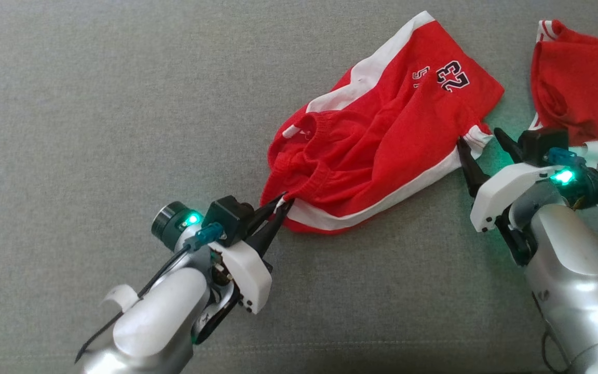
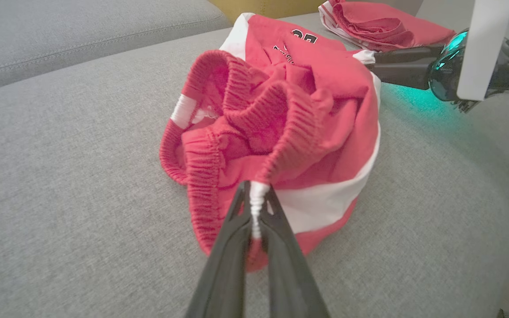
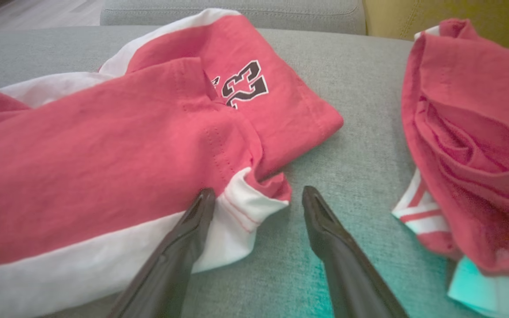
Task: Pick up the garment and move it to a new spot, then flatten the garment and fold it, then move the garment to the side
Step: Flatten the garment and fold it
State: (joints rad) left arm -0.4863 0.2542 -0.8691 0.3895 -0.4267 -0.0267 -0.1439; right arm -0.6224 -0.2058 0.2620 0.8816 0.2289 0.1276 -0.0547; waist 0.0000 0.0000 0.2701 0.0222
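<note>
1. Red shorts (image 1: 382,140) with white side stripes and a "23" print lie crumpled on the grey sofa cushion (image 1: 96,104). The printed leg points toward the cushion's back edge and the elastic waistband toward the robot.
2. Left gripper (image 1: 284,200): fingers pinched together on the white section of the waistband rim. In the left wrist view the white fabric is squeezed between the two tips (image 2: 254,187). The waistband bunches up behind the grip and the rest of the shorts (image 2: 290,110) rests on the cushion.
3. Right gripper (image 1: 479,136): fingers spread wide, holding nothing. In the right wrist view (image 3: 258,193) one finger lies against the white hem corner of the leg and the other is over bare cushion.
4. A second red garment (image 1: 584,88) with white trim lies bunched to the right of the shorts, apart from them, near the cushion's back edge.
</note>
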